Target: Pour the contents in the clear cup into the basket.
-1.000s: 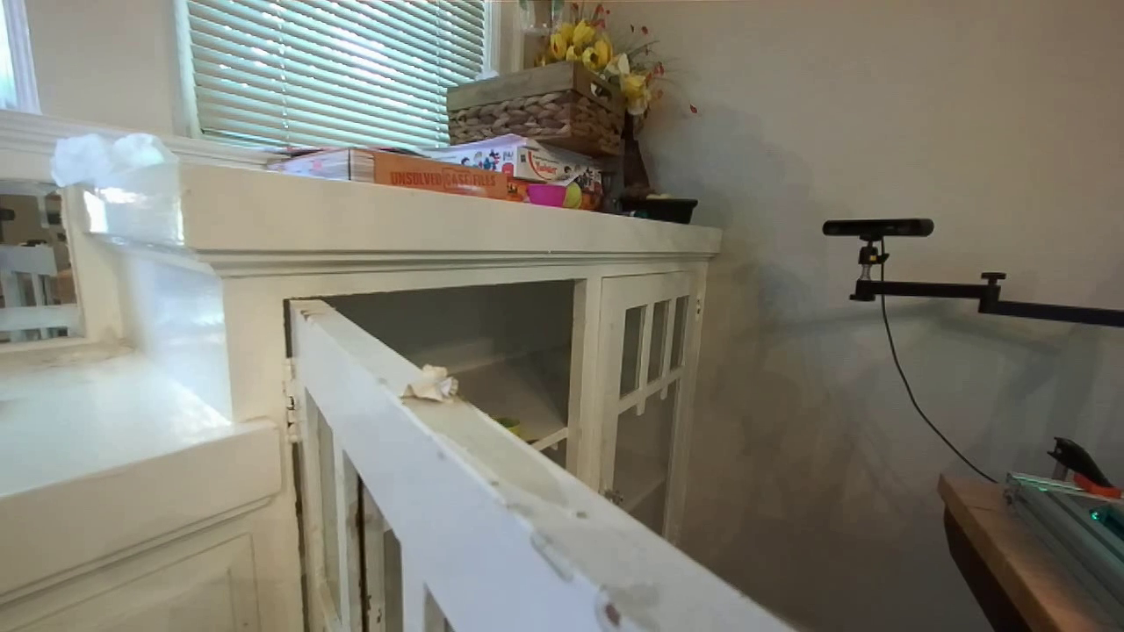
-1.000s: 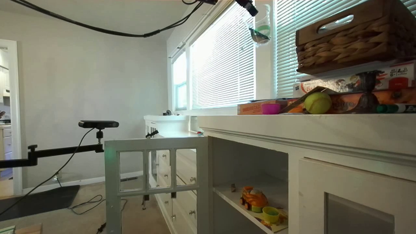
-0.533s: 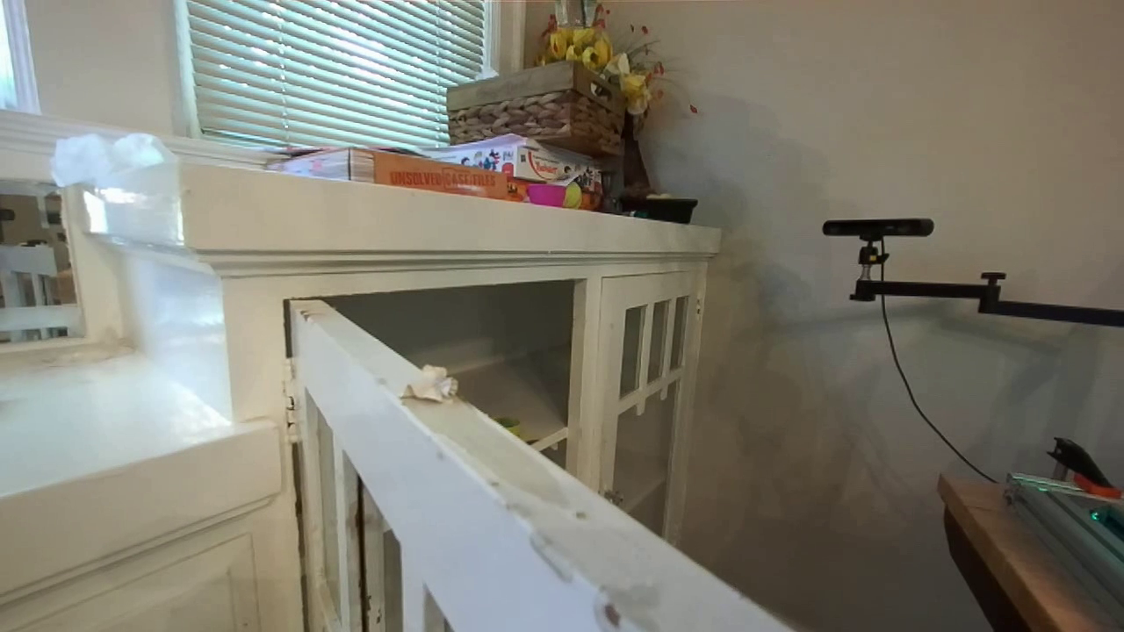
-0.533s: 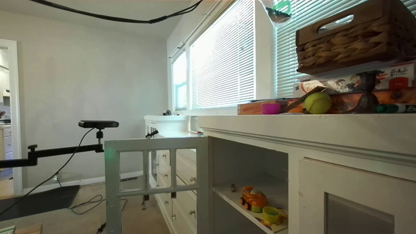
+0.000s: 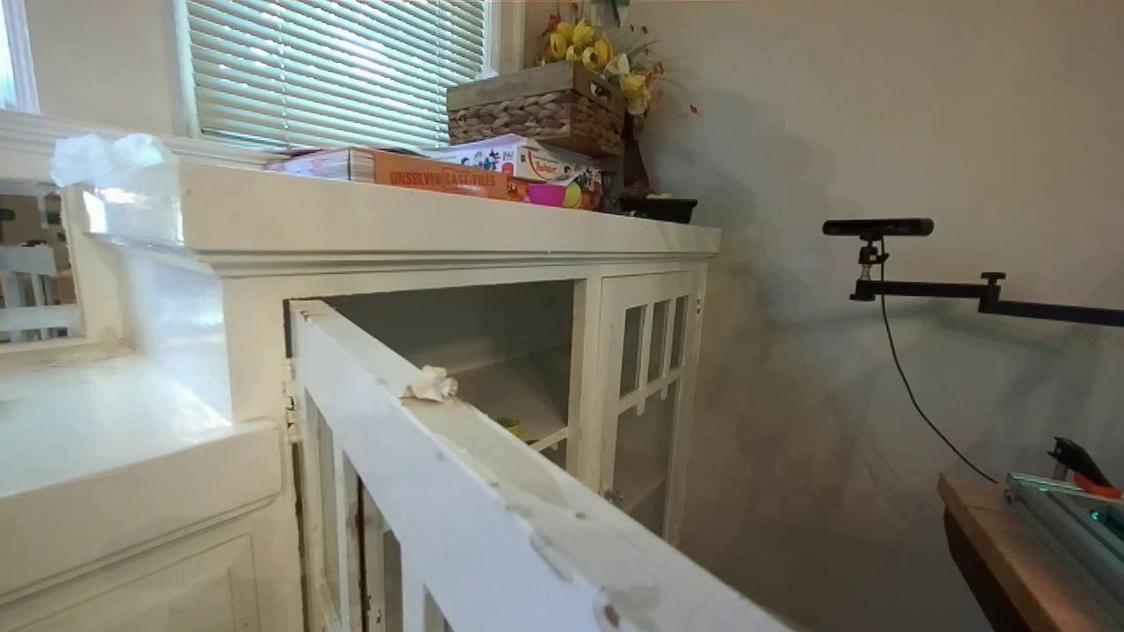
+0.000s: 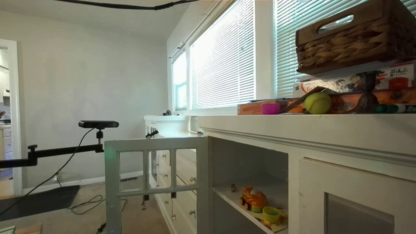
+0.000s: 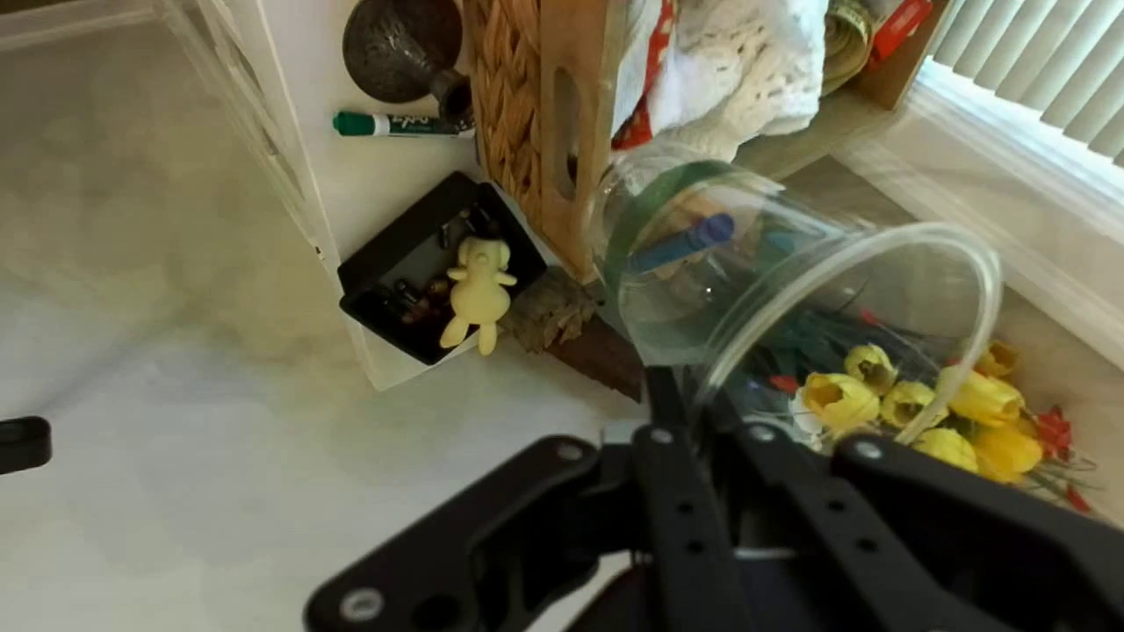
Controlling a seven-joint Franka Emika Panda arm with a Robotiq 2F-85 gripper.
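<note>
In the wrist view my gripper [image 7: 698, 395] is shut on the wall of the clear cup [image 7: 746, 263], near its rim. A blue stick-like piece [image 7: 680, 244] lies at the cup's bottom. The cup's base overlaps the corner of the basket [image 7: 518, 96] in this view; I cannot tell the height between them. The brown woven basket also shows in both exterior views [image 5: 536, 110] [image 6: 341, 48], on boxes on the cabinet top. White cloth [image 7: 746, 61] lies in it. The cup's lower end just shows at the top edge of an exterior view [image 5: 608, 12]. The gripper is out of both exterior views.
Yellow flowers [image 7: 843, 399] stand beside the basket. A black tray [image 7: 413, 281] with a yellow figure [image 7: 479, 294], a dark candle holder [image 7: 404, 53] and a green marker [image 7: 395, 125] are on the cabinet top. Window blinds [image 6: 224, 58] are behind. A cabinet door [image 6: 156, 143] is open.
The clear cup has moved right in both exterior views, and up almost out of the picture where it hung left of the basket. The black cable overhead has risen. The basket has not moved.
</note>
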